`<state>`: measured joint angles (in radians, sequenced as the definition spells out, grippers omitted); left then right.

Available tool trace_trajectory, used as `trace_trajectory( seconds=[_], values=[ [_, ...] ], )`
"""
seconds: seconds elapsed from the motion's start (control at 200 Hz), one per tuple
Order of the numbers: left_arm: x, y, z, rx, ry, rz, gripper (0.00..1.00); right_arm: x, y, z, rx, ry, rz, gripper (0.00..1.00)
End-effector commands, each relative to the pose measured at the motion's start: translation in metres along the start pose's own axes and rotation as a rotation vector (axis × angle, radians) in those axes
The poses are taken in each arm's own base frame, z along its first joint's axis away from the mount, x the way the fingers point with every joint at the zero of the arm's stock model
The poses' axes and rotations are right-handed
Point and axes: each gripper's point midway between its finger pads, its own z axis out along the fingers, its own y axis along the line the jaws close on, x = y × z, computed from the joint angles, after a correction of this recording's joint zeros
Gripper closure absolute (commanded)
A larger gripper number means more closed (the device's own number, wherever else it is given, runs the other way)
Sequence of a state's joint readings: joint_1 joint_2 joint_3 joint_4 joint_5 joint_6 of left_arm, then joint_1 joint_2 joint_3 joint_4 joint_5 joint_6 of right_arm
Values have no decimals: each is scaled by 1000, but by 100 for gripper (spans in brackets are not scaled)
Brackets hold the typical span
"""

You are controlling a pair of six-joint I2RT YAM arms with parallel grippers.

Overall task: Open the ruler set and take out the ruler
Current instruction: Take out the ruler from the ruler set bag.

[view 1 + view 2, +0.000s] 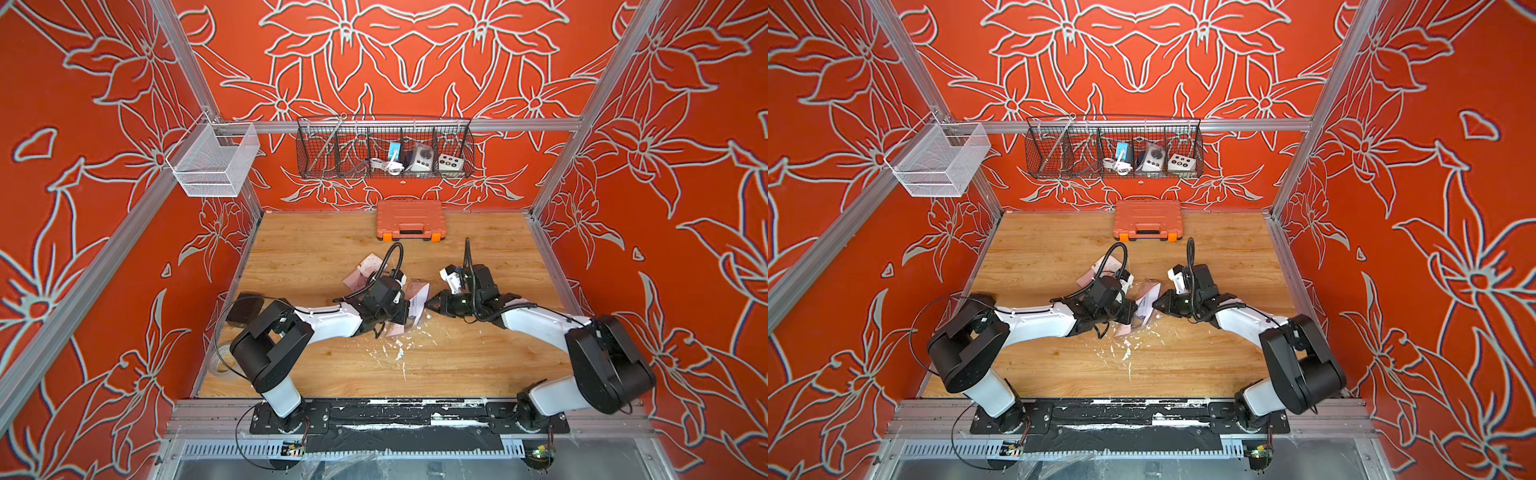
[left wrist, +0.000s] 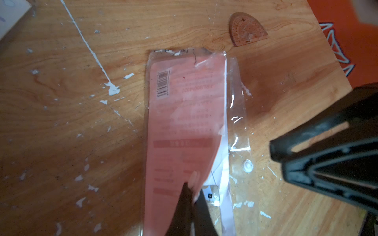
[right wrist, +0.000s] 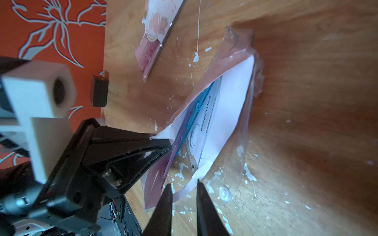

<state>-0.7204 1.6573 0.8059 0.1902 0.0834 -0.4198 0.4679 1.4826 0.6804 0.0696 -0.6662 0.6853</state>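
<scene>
The ruler set is a clear pouch holding a pink card and white paper; it lies mid-table in both top views. My left gripper is shut on the pouch's end, pinching the pink card. In the right wrist view the pouch mouth gapes open. Inside it a clear ruler with a blue scale lies against the white paper. My right gripper stands at that mouth with its jaws a little apart. The white paper's corner sits at the gap and nothing is gripped. The two grippers nearly meet.
A small protractor lies loose on the wood beyond the pouch. A second pink package lies behind my left arm. An orange tool case stands at the back wall under a wire basket. White paint flecks mark the table.
</scene>
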Motion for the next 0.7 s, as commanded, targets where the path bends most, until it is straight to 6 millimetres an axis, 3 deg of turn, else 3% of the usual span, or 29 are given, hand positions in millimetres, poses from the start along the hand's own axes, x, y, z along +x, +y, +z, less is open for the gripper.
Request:
trace_trajectory(
  seconds=[0.0,0.175,0.35,0.54,0.696],
  values=[
    [7,1,1,-7,11,19,100,-9,7,13,5,-6,-73,78],
    [5,-6,-3,27,-16,32,100,-12,-16,32,83,-6,-36,77],
    [5,-11,-3,65,-30,39,100,-13,-27,45,91,7,-12,75],
    [9,-13,1,92,-36,15,100,-8,-30,59,50,30,10,75],
    [12,-14,5,108,-31,1,100,-11,-21,65,-26,20,35,78]
  ],
)
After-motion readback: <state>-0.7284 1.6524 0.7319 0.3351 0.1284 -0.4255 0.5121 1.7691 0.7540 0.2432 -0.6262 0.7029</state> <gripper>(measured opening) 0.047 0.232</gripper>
